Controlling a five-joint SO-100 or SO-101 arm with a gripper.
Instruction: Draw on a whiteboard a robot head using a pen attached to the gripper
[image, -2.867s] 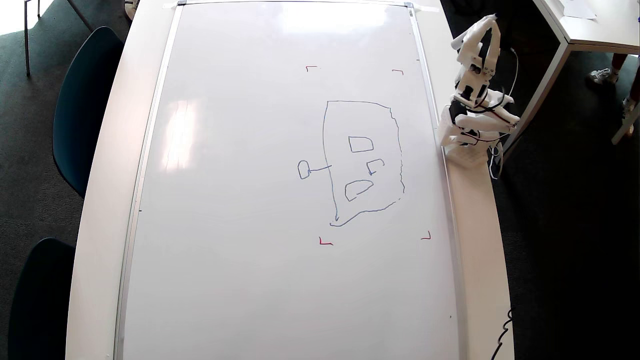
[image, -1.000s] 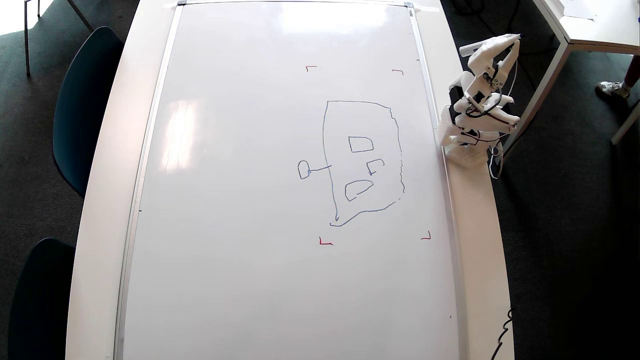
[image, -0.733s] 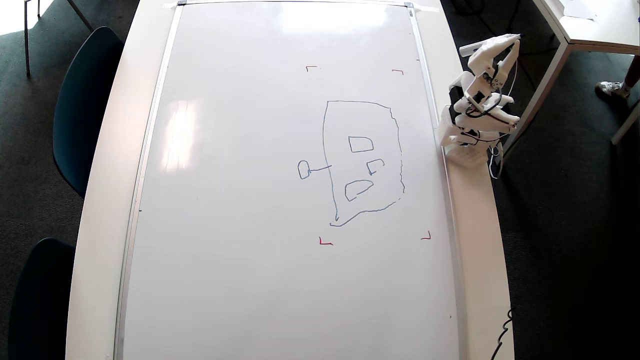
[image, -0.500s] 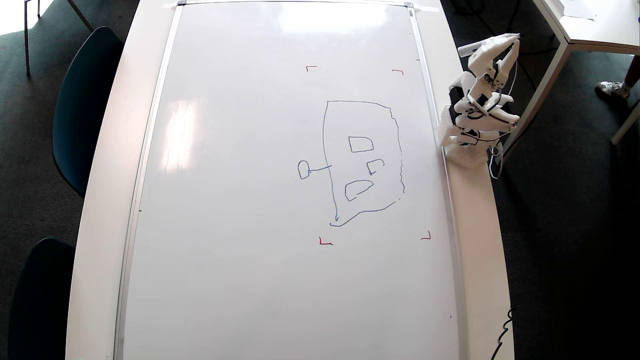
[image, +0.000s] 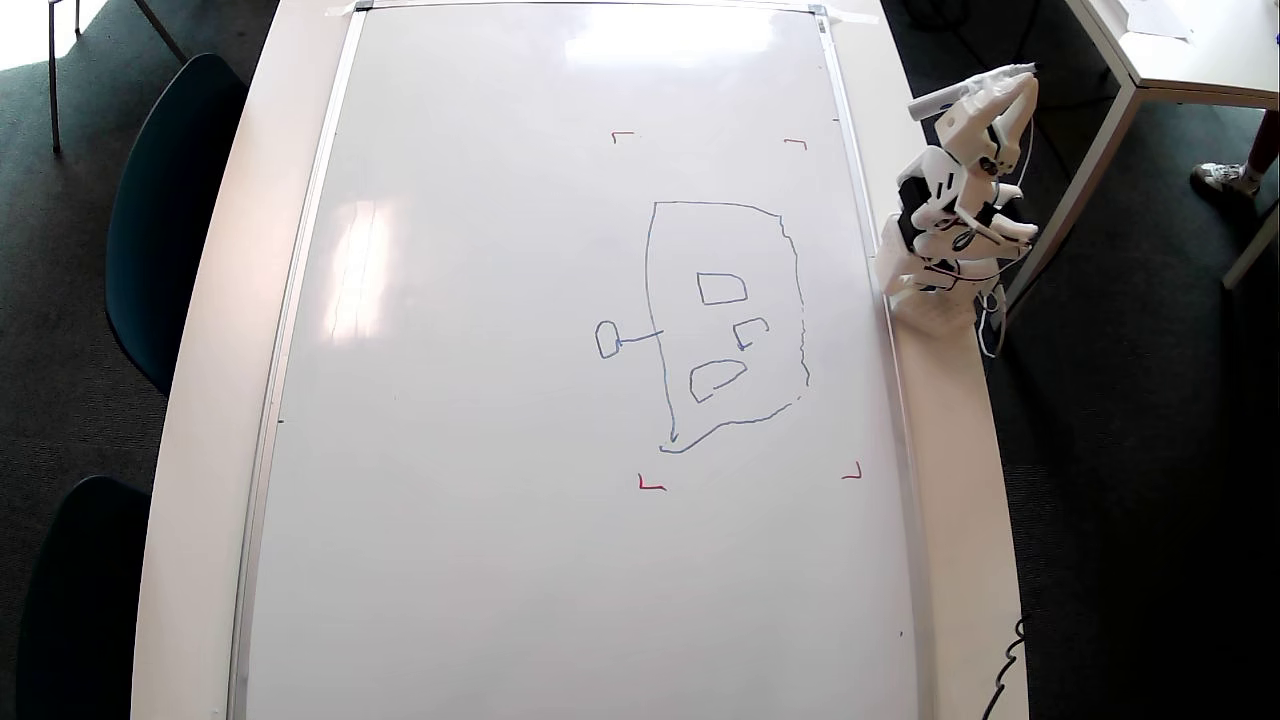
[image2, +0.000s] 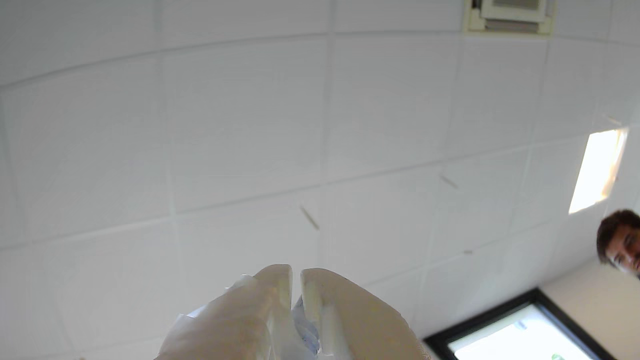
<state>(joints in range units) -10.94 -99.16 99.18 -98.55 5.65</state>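
While arm sits folded beside whiteboard (image: 560, 560) edge, gripper (image: 1000, 85) points up and off board, well clear of robot head (image: 725, 325). Wrist view: fingers (image2: 272, 300) nearly together, narrow slit between tips, ceiling tiles beyond them. Bluish bit of pen (image2: 305, 332) pinched low between fingers; overhead view shows pen (image: 965, 88) lying across fingertips, white barrel jutting toward board side. Blue drawing well below and away from fingertips, inside red corner marks (image: 650, 485).

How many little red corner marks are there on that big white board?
4, all on the whiteboard in the overhead view, boxing in the blue robot head: upper left, upper right, lower left, lower right. None appear hidden.
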